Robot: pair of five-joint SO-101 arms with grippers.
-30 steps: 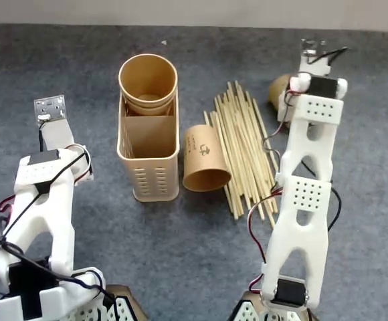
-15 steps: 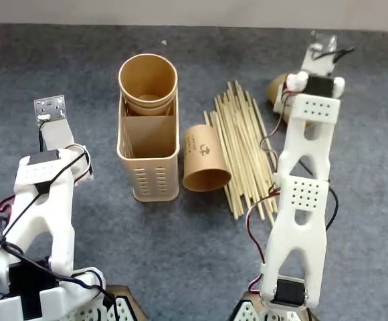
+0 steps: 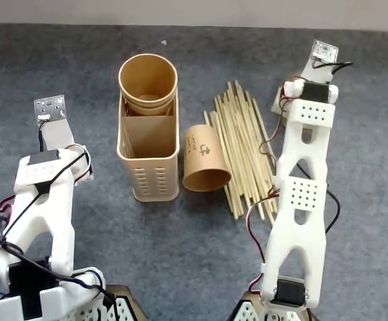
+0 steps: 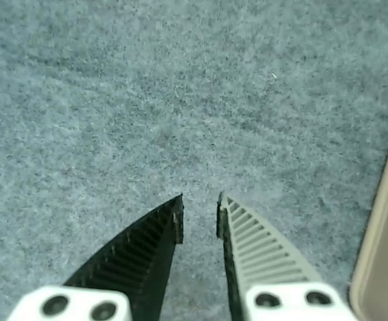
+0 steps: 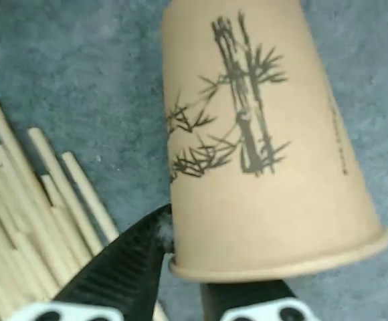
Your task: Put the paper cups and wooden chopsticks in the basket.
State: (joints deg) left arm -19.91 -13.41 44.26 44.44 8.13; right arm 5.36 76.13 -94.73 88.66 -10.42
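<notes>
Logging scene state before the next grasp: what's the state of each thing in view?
basket: upright, stacked cups in far compartment
stacked cups: upright, nested
middle cup: on its side, outside basket
chopsticks: loose pile on carpet
bamboo-print cup: on its side
left gripper: slightly open, empty
right gripper: at bamboo-print cup's rim

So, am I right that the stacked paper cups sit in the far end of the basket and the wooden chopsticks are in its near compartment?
Not quite: the stacked paper cups do sit in the far end of the basket, but the high view shows the wooden chopsticks piled on the carpet, beyond a paper cup lying beside the basket.
</notes>
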